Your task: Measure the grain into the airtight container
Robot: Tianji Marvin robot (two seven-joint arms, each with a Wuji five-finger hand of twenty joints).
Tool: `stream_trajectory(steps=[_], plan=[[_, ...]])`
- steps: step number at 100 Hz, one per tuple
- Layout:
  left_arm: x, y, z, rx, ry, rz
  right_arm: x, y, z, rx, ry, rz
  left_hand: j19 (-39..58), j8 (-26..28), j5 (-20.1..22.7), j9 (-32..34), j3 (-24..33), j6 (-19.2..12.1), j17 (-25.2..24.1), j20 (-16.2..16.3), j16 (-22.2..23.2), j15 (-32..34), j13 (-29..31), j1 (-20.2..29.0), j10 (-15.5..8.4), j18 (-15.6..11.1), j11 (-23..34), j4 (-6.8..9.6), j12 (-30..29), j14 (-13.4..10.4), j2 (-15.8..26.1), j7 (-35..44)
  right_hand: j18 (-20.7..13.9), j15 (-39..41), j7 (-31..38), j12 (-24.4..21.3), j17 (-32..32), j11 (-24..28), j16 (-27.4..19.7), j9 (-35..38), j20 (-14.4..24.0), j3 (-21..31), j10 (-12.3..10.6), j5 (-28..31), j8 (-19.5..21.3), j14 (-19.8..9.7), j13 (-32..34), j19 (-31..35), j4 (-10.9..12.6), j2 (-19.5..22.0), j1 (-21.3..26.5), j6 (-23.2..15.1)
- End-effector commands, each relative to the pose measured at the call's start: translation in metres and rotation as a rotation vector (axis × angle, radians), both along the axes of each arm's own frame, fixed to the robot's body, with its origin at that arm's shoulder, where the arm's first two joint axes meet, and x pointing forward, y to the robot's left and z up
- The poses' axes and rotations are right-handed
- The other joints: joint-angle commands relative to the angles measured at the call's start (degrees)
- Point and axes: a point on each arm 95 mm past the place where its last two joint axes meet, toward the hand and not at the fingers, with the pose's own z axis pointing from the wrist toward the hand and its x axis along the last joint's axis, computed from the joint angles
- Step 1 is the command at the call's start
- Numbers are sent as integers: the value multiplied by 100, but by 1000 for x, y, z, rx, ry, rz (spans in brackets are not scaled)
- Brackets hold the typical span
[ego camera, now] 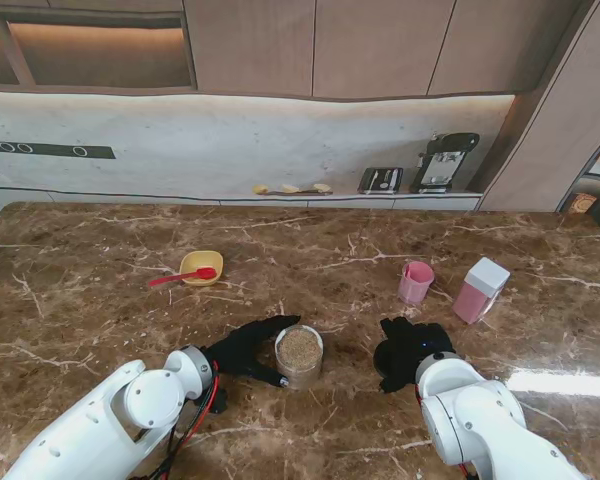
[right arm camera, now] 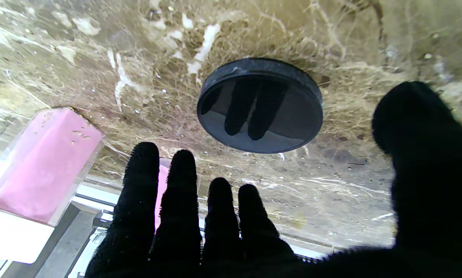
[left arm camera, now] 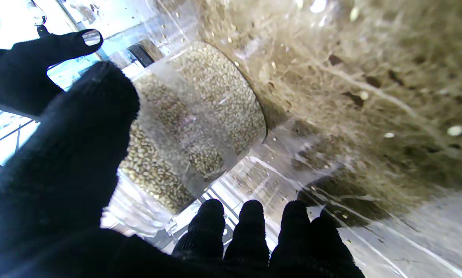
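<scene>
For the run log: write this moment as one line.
left hand: around grain jar | jar: open, nearly full | right hand: open over black lid | lid: flat on table

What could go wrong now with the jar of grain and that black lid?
1. The clear jar is full of grain almost to its open top, and the left hand curls around its side; a bump could tip it and spill.
2. The black lid lies flat on the marble under the open right hand. Flat lids are hard to pinch, so it might slide away.
</scene>
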Motion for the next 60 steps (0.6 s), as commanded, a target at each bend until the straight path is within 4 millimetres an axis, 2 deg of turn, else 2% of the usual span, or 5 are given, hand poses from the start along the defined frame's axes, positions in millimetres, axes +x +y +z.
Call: stream_trajectory(steps=[1,23,33,40,60], plan=[[-6,-1,-15,14,44,0,-3,-2,-3,-1,25,-6,352,-21,-203,-176,-254,-183,226,307,-38,-11,-104,20,-116,572,-164,-58,-68,124,149,-60,18,-20,-187,-36,-67,8,-183,-192,146,-81,116,-69,-64,74,-241,-135,-8,-4,-272,77],[-6,-3,-21,24,64,-2,-2,-1,-2,-13,72,18,322,146,-183,-176,-309,-250,201,374,-45,-30,-148,41,-123,641,-158,-42,-69,118,196,35,-30,-114,-384,-178,-86,-211,-265,-212,140,-125,131,-16,-177,120,-257,-222,-44,12,-263,34],[-7,-3,-21,26,71,-6,-1,1,-4,-19,88,23,317,492,-222,-179,-383,-243,202,489,-48,-32,-151,59,-120,670,-152,-17,-57,116,256,61,-130,-253,-801,-412,-27,-522,-428,-200,100,-158,152,113,-525,104,-340,-308,-52,16,-203,46],[-8,-3,-22,29,75,-8,0,2,-7,-24,91,25,306,536,-221,-179,-381,-228,201,502,-48,-33,-160,76,-115,670,-158,-10,-60,120,255,39,-169,-251,-837,-412,30,-510,-439,-187,93,-143,154,135,-559,111,-322,-300,-45,-1,-100,54],[-10,-3,-24,32,77,-7,1,5,-15,-78,118,40,301,570,-209,-172,-371,-232,214,520,-42,-24,-149,71,-123,703,-149,-3,-51,117,295,22,-258,-49,-392,-200,302,-74,-362,-167,19,-367,129,12,-11,44,-159,-142,-76,-38,465,21]])
